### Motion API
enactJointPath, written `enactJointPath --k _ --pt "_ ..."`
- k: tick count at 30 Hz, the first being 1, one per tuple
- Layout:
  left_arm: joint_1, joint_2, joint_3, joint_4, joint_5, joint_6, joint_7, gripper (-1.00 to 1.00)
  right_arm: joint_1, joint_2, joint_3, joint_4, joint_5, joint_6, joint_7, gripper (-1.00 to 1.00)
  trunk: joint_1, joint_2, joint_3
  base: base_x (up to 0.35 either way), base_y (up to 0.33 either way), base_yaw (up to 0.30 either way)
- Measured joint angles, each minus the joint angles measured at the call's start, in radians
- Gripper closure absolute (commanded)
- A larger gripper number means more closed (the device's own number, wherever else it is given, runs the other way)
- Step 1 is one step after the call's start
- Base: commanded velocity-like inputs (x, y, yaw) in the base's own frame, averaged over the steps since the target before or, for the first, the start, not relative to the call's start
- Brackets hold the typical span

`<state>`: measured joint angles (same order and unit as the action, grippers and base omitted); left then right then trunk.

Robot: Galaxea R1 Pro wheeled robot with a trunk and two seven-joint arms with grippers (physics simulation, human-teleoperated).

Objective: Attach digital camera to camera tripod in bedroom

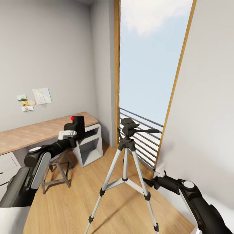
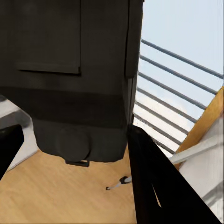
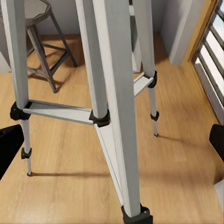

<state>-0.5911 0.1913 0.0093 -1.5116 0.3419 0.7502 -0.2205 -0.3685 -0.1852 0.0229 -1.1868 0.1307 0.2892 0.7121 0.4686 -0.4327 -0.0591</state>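
The digital camera [image 1: 77,125], a black box with a red dot on top, is held up over the desk's right end by my left gripper [image 1: 73,133], which is shut on it. In the left wrist view the camera body [image 2: 70,79] looms between the dark fingers [image 2: 154,186]. The camera tripod [image 1: 126,156] stands on the wood floor in front of the window, its black pan head [image 1: 128,125] to the right of the camera at about the same height. My right gripper [image 1: 150,181] is open, low beside the tripod's right leg. The silver legs [image 3: 112,93] stand close ahead of its fingertips [image 3: 9,149].
A wood-topped grey desk [image 1: 39,133] runs along the left wall, ending in an open white shelf unit [image 1: 89,146]. A grey metal stool [image 1: 58,169] stands below my left arm. The window railing [image 1: 146,139] is behind the tripod, and a pale wall [image 1: 208,113] is close on the right.
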Motion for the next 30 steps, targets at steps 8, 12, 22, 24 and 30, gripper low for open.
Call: enactJointPath --k 8,12,22,24,30 --pt "-0.133 0.023 -0.047 0.001 -0.007 0.061 -0.154 1.0 -0.028 0.002 0.002 0.071 0.002 -0.036 0.001 -1.0 0.0 0.0 0.0 0.0 0.0 0.0" --pt "-0.208 0.032 -0.09 0.005 -0.017 0.071 -0.22 1.0 -0.054 0.004 0.002 0.114 0.003 -0.041 0.001 -1.0 0.0 0.0 0.0 0.0 0.0 0.0" --pt "-0.362 0.035 -0.194 0.083 -0.031 0.075 -0.329 1.0 -0.132 0.009 0.001 0.221 0.004 -0.058 0.001 -1.0 0.0 0.0 0.0 0.0 0.0 0.0" --pt "-0.411 0.035 -0.239 0.114 -0.024 0.08 -0.355 1.0 -0.151 0.013 0.001 0.241 0.004 -0.071 0.001 -1.0 0.0 0.0 0.0 0.0 0.0 0.0" --pt "-0.546 0.035 -0.363 0.208 -0.026 0.096 -0.431 1.0 -0.191 0.022 0.001 0.314 0.005 -0.106 0.001 -1.0 0.0 0.0 0.0 0.0 0.0 0.0"
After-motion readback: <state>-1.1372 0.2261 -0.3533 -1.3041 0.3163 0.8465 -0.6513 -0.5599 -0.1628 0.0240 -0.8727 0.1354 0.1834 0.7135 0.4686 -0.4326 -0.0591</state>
